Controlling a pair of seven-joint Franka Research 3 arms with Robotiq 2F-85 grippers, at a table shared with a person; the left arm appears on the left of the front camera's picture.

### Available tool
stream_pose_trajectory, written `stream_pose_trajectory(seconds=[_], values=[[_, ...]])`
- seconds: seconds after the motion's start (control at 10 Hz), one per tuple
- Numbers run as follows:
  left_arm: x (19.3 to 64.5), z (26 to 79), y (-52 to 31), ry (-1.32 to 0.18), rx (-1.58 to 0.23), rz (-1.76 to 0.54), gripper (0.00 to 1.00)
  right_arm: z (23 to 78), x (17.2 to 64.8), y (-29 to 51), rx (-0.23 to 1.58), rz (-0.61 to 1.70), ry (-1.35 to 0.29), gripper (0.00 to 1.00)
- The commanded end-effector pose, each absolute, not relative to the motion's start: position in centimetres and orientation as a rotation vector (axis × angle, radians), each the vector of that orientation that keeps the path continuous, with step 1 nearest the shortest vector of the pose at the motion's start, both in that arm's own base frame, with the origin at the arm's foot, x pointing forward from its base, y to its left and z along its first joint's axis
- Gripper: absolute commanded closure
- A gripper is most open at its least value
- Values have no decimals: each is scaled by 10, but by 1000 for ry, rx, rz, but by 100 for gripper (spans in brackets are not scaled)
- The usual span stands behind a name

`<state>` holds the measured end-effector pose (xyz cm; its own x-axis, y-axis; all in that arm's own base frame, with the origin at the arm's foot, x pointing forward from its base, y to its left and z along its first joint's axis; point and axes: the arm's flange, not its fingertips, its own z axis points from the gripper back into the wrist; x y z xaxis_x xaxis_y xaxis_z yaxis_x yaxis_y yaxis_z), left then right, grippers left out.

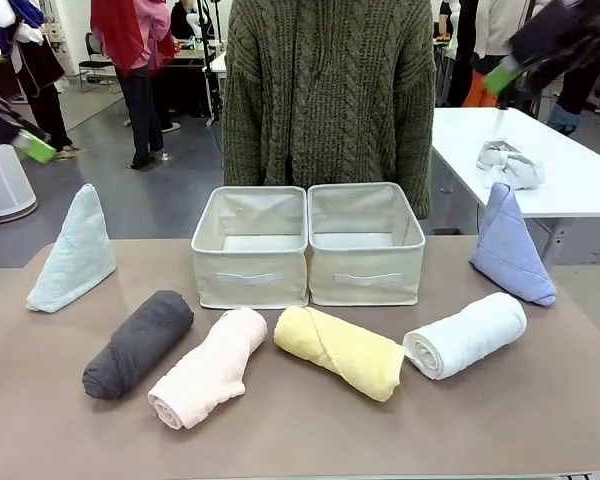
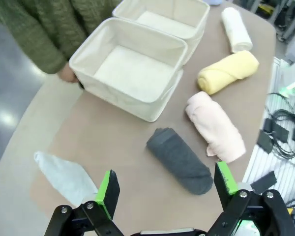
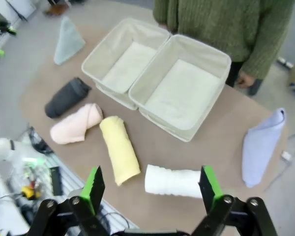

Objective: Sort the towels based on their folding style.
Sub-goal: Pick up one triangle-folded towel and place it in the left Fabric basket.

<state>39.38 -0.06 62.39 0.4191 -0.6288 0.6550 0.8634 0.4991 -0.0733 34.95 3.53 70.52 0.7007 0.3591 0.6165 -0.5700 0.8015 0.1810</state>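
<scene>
Four rolled towels lie in a row on the brown table: dark grey (image 1: pixel 138 343), pale pink (image 1: pixel 210 367), yellow (image 1: pixel 340 351) and white (image 1: pixel 466 334). A pale teal cone (image 1: pixel 75 252) stands at the far left and a light blue cone (image 1: pixel 509 248) at the far right. My left gripper (image 2: pixel 164 192) hangs open high above the dark grey roll (image 2: pixel 180 160), with the pink roll (image 2: pixel 215 126) to its right. My right gripper (image 3: pixel 151 190) hangs open above the white roll (image 3: pixel 173 181), beside the yellow roll (image 3: pixel 119 148). Both hold nothing.
Two cream fabric bins (image 1: pixel 250 245) (image 1: pixel 365 241) stand side by side behind the rolls, both empty. A person in a green knitted sweater (image 1: pixel 328 90) stands right behind them, a hand (image 2: pixel 67 73) near the bin's edge. A crumpled grey-white rag (image 1: pixel 510 164) lies on another table.
</scene>
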Motion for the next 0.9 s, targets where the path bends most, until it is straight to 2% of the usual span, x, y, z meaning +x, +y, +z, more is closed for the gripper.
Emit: stream_pose_trajectory(seconds=[0.0,0.5,0.6,0.7,0.8], values=[[408,631,46,-630,-543,-965,0,703,369,-26,551,522,-583,0],[404,629,190,-767,-625,-666,0,650,329,-162,624,583,-778,0],[399,627,204,-787,-625,-631,0,647,320,-175,628,567,-796,0],[387,631,195,-822,-545,-645,0,652,315,-169,553,457,-786,0],[393,625,202,-761,-610,-627,0,654,326,-175,598,567,-774,0]])
